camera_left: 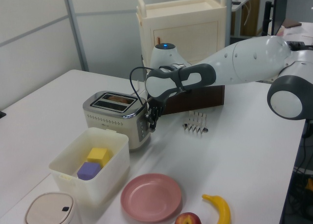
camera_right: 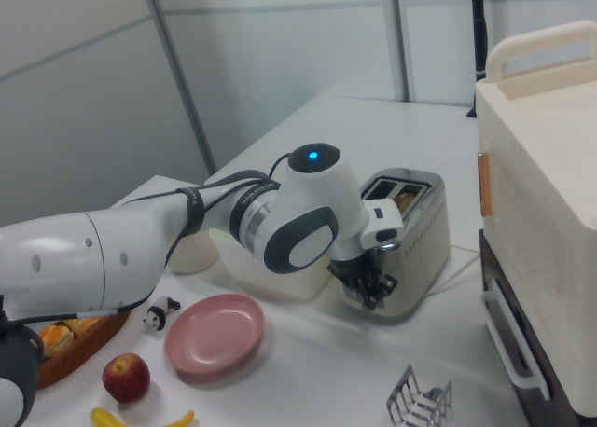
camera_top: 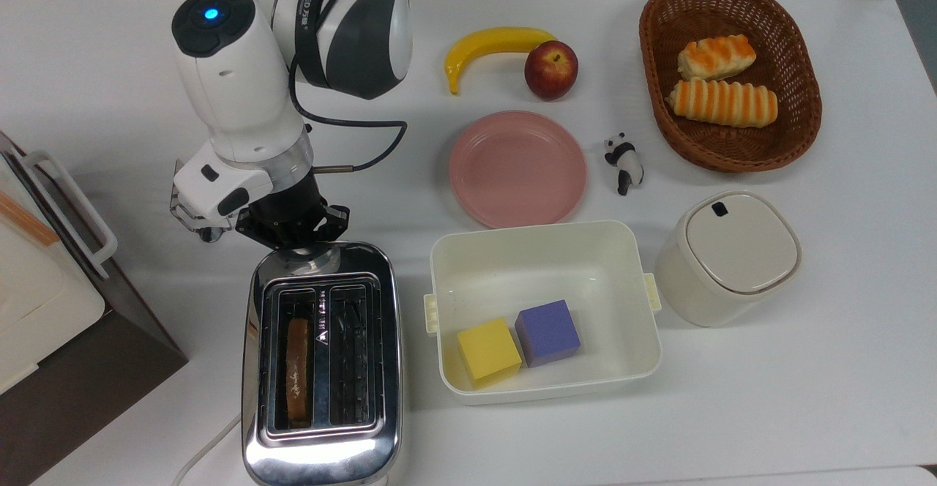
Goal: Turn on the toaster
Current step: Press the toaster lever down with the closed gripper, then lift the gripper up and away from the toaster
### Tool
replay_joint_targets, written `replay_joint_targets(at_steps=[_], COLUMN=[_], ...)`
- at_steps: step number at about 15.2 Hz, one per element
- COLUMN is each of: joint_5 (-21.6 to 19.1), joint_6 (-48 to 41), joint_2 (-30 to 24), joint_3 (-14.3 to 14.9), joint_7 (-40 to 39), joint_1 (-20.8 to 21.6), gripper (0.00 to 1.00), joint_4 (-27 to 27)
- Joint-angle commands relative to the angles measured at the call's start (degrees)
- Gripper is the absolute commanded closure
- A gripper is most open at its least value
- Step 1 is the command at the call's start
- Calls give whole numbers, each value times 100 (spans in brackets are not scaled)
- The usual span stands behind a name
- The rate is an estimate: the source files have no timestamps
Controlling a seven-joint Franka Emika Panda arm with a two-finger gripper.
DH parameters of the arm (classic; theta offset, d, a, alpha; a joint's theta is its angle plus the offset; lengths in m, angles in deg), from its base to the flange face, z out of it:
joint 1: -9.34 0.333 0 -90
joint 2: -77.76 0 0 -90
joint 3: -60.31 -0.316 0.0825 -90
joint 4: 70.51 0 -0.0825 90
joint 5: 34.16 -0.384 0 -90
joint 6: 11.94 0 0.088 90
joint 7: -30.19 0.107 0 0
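Can't tell how the fingers sit, but the gripper (camera_left: 152, 122) looks mid-press at the toaster (camera_top: 322, 369) lever end, slice (camera_top: 297, 369) sunk low, so next it probably just backs off.

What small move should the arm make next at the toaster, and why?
Probably a short lift straight up and away. The bread slice already sits low inside the toaster, so the lever looks pressed down, and the gripper hangs low against the lever end. Backing off would show whether the lever latches.

Chrome toaster (camera_left: 115, 115) on white table (camera_left: 244, 155), tool (camera_left: 151, 120) against its end, pink plate (camera_left: 151, 197) nearby
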Motion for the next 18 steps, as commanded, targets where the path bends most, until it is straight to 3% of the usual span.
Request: replay_joint_targets(at_steps=[1, 7, 11, 15, 18], joint_5=[-76, -103, -111, -111, -32], joint_6=[369, -69, -614, -1440, -1863], joint_2=[-60, -649, -1044, -1317, -1694], joint_3=[-2, -2, 7, 51, 86], joint_7=[46, 37, 19, 10, -182], joint_1=[-6, -103, -182, -287, -323], gripper=[99, 96, 89, 77, 60], joint_4=[-105, -79, -18, 167, 159])
